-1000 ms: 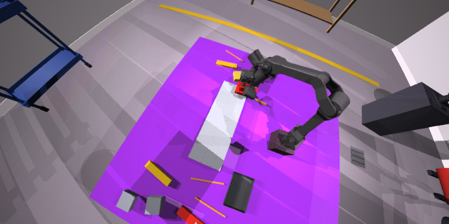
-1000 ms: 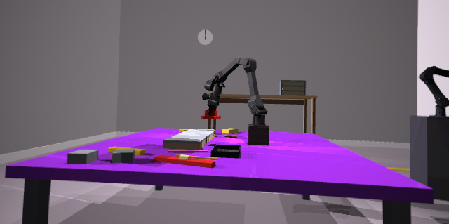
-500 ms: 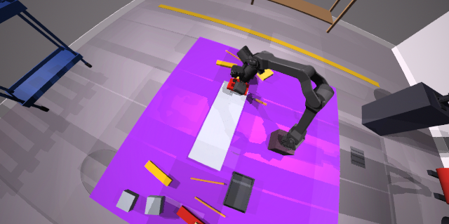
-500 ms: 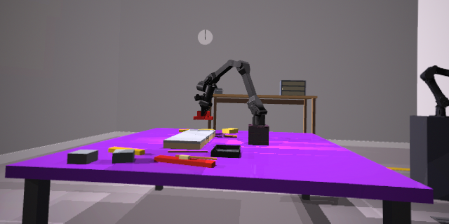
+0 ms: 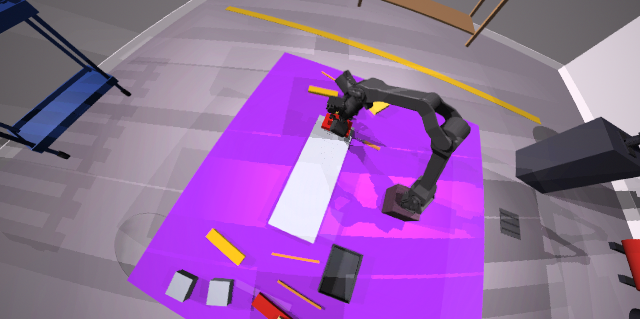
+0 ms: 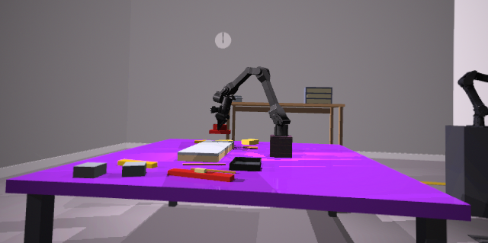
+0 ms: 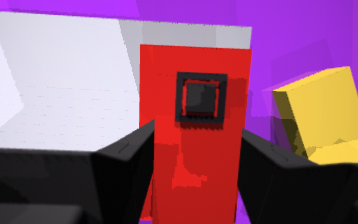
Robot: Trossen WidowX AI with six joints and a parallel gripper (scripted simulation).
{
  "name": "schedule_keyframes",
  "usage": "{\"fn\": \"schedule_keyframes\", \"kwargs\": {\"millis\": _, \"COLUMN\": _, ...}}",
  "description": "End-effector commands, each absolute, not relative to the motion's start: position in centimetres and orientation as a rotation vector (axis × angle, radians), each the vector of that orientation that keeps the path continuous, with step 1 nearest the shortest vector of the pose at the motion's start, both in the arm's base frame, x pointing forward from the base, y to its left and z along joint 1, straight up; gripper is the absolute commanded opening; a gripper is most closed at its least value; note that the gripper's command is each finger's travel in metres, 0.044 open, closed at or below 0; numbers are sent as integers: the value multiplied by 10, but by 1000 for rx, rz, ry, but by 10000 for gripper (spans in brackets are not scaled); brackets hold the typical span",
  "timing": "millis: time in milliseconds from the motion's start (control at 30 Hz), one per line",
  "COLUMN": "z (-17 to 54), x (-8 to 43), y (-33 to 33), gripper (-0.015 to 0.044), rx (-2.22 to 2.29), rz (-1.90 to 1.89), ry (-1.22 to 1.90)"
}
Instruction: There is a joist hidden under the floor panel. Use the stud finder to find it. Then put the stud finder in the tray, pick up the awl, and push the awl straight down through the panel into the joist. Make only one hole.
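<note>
"Gripper first: what do you have between its fingers?"

"You have the red stud finder there, gripped from both sides. Your wrist view shows the small dark square frame on its face, just beyond the fingertips."

"And where are you carrying it?"

"Over one end of the pale floor panel. From the exterior view you can see a gap under it, so it's up in the air, apart from the panel. The wrist view gives you a strip of the panel's end past the red body, and a yellow block off to one side."

"Can you spot the awl?"

"You'll find the awl lying on the purple table, near the panel's long side, with its orange handle turned towards the base block of your arm."

"Which way is your tray?"

"Your black tray sits near the panel's other end, well apart from the stud finder. Between tray and panel you have a thin orange stick. Further along that end of the table, you can pick out two grey blocks, one beside the other, plus a yellow bar and a red bar."
</note>
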State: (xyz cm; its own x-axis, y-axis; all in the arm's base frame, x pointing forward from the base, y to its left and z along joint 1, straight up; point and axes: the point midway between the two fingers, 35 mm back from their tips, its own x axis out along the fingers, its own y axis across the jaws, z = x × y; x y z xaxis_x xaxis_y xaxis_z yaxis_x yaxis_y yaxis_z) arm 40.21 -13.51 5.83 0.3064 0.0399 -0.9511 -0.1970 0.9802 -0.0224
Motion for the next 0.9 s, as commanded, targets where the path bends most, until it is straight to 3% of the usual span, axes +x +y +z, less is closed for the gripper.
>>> {"fn": "schedule_keyframes", "kwargs": {"millis": 0, "z": 48, "x": 401, "y": -135, "gripper": 0, "rx": -140, "rz": 153, "ry": 1254}}
{"fn": "schedule_keyframes", "kwargs": {"millis": 867, "z": 8, "x": 402, "y": -135, "gripper": 0, "rx": -140, "rz": 153, "ry": 1254}}
